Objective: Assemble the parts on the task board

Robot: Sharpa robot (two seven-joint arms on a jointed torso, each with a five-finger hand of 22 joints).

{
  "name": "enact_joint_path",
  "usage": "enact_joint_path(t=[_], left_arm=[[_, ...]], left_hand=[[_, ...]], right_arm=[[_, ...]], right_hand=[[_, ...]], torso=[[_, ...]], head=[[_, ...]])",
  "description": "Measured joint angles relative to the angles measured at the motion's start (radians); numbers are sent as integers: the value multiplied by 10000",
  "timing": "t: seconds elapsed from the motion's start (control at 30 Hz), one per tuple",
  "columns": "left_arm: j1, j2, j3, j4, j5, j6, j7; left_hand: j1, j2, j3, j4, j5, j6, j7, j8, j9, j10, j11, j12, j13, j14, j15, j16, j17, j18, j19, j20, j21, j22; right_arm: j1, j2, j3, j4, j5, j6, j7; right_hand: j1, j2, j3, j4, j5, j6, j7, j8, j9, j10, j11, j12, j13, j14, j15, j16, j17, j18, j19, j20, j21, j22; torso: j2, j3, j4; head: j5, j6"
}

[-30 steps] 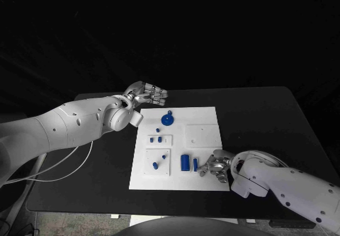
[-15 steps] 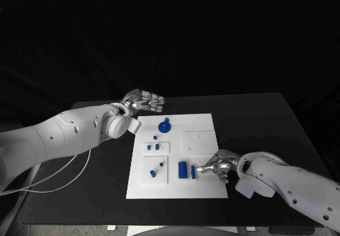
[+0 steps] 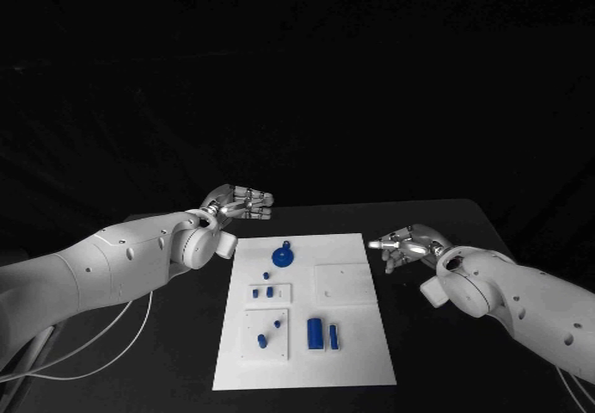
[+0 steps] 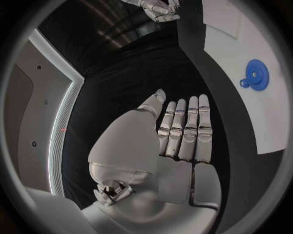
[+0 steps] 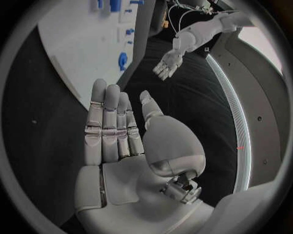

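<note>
Fingers of both silver hands held nothing. From the head camera, the left hand (image 3: 239,202) hung above the black table (image 3: 446,344) just past the far left corner of the task board (image 3: 353,344), its segmented metal fingers curled loosely forward and apart from every part. The right hand (image 3: 407,242) hovered just beside the board's far right corner, fingers loosely bent, touching nothing. The board was a flat, matte white rectangle with several raised square panels. On it lay a round blue gear (image 3: 283,255) with a small tab near the far edge, a few small blue pegs (image 3: 266,292) on a square panel near the middle, two small blue pieces (image 3: 263,341) on the near left panel, and two upright-looking blue cylinders (image 3: 323,334) side by side towards the near end.

From the left wrist, the left hand (image 4: 183,134) showed a smooth white palm shell and straight, ridged silver fingers laid side by side, open and empty over the dark tabletop. The toothed blue gear (image 4: 256,74) lay on the white board (image 4: 268,122) well apart from the fingertips; the right hand (image 4: 157,9) showed far off.

From the right wrist, the right hand (image 5: 113,129) likewise lay flat, fingers straight together, thumb out, empty. Beyond it stretched the white board (image 5: 79,53), with the gear (image 5: 122,61) near its edge and the left hand (image 5: 167,62) hanging past it.
</note>
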Motion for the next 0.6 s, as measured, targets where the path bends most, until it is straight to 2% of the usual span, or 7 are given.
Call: enact_joint_path(t=[0.1, 0.17, 0.3, 0.4, 0.43, 0.5, 0.6], left_arm=[[0, 38, 5, -145, 270, -80, 106], [0, 110, 8, -286, 457, -126, 198], [0, 270, 17, -568, 775, -179, 385], [2, 392, 28, -785, 973, -200, 533], [2, 435, 31, -858, 1022, -204, 579], [2, 537, 35, -1029, 1126, -210, 676], [2, 638, 40, -1204, 1225, -216, 777]], left_hand=[[-65, -43, -47, -34, -35, -72, -71, 0, 0, -42, -42, 0, 0, -62, -63, 0, 0, 0, 2, 1, 0, 0], [-173, -76, -204, -22, -212, -159, -159, 0, 0, -223, -120, 0, 0, -130, -130, 0, 0, -1, -56, 59, 0, -12], [-249, -20, -756, -3, -287, -377, -271, 0, -7, -637, -169, 0, 0, -426, -225, 0, 0, -1, -237, 239, -49, -61], [-292, 22, -1205, -39, -324, -1121, -326, -40, -58, -791, -218, 0, 0, -769, -238, 0, -32, 95, -678, 565, -96, -105], [-317, 56, -1359, -76, -324, -1361, -364, -57, -64, -864, -251, 0, 0, -894, -240, 0, -34, 294, -848, 701, -96, -99], [-310, 158, -1588, -158, -324, -1606, -418, -58, -75, -1010, -283, 0, 0, -1036, -182, 0, -47, 661, -1100, 953, -78, -86], [-287, 181, -1654, -217, -324, -1694, -479, -58, -75, -1208, -310, -38, -2, -1075, -143, 0, -48, 785, -1174, 1115, -38, -85]], right_arm=[[216, 280, 211, -684, 409, -114, 643], [318, 528, 381, -1155, 660, -134, 1053], [413, 997, 626, -1951, 1049, -109, 1715], [441, 1297, 723, -2502, 1302, -53, 2121], [442, 1376, 751, -2663, 1373, -33, 2231], [443, 1532, 817, -3000, 1526, 16, 2456], [452, 1667, 876, -3314, 1671, 58, 2666]], right_hand=[[-99, 122, 117, -200, 48, -434, 288, 0, -127, -325, 344, -1875, -1858, -714, 456, -1399, -1341, -68, -1187, 413, -68, -1563], [-157, 223, 237, -457, 48, -624, 378, 0, -133, 353, 596, -3670, -4265, -610, 723, -2447, -3169, -66, -1657, 814, -59, -3467], [-187, 253, 341, -616, 48, -1618, 370, 30, -190, -825, 1139, -4970, -5479, -2506, 1386, -2654, -5660, -63, -3491, 1658, -117, -5487], [-187, 253, 467, -490, 47, -2259, 242, 30, -214, -1387, 1227, -5108, -5511, -2995, 1564, -2654, -7153, 325, -4018, 2171, -117, -6597], [-187, 253, 501, -455, 47, -2352, 215, 12, -220, -1450, 1232, -5108, -5511, -3077, 1575, -2654, -7219, 325, -4129, 2282, -117, -6745], [-187, 253, 580, -376, 47, -2353, 214, -11, -220, -1464, 1216, -5108, -5512, -3114, 1580, -2653, -7278, 633, -4331, 2484, -117, -6856], [-187, 253, 660, -351, 47, -2385, 246, -11, -220, -1483, 1235, -5108, -5511, -3114, 1580, -2653, -7282, 839, -4416, 2646, -84, -6869]], torso=[[-102, -18, -15], [-167, -18, -21], [-304, -7, -21], [-405, 13, -8], [-441, 20, 2], [-497, 34, 20], [-571, 57, 43]], head=[[-59, 199], [-89, 321], [-125, 519], [-117, 677], [-97, 730], [-69, 817], [-27, 901]])
